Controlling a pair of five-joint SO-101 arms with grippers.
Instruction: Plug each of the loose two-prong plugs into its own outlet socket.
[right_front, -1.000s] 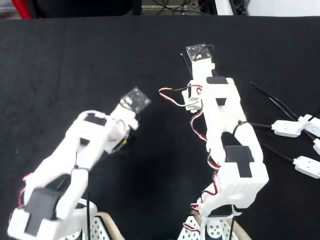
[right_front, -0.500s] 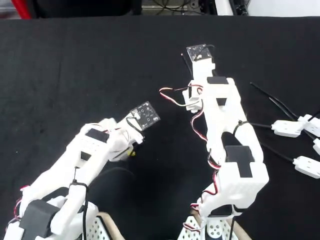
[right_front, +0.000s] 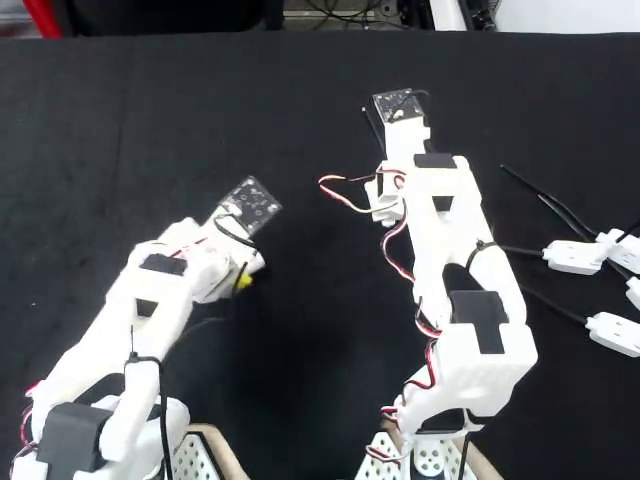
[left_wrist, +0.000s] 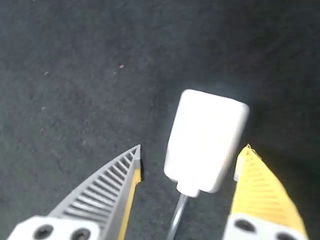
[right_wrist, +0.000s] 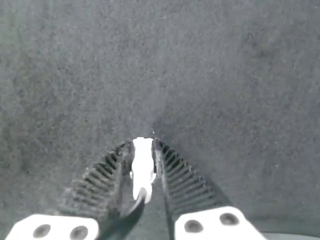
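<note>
On the black counter (right_front: 120, 130), the left end effector (left_wrist: 192, 150) stands wide open astride a white corded block (left_wrist: 205, 140). The block lies flat on the cloth between the grey finger (left_wrist: 107, 192) and the yellow finger (left_wrist: 257, 187). The yellow one is just beside the block's edge and the grey one is apart from it. Whether the block is a plug or a socket cannot be told. The right end effector (right_wrist: 142, 145) is closed on a thin white plug (right_wrist: 142, 167), seen edge-on and pinched between both dark ribbed fingers, with its dark cable (right_wrist: 127, 215) running back beneath them. From overhead, the left arm (right_front: 150, 310) slants from the near left corner toward mid-counter, and the right arm (right_front: 450, 260) extends straight away from its base. Well apart to the right, near the counter's edge, lie several white connectors (right_front: 575, 257) on black cords (right_front: 540, 205).
</note>
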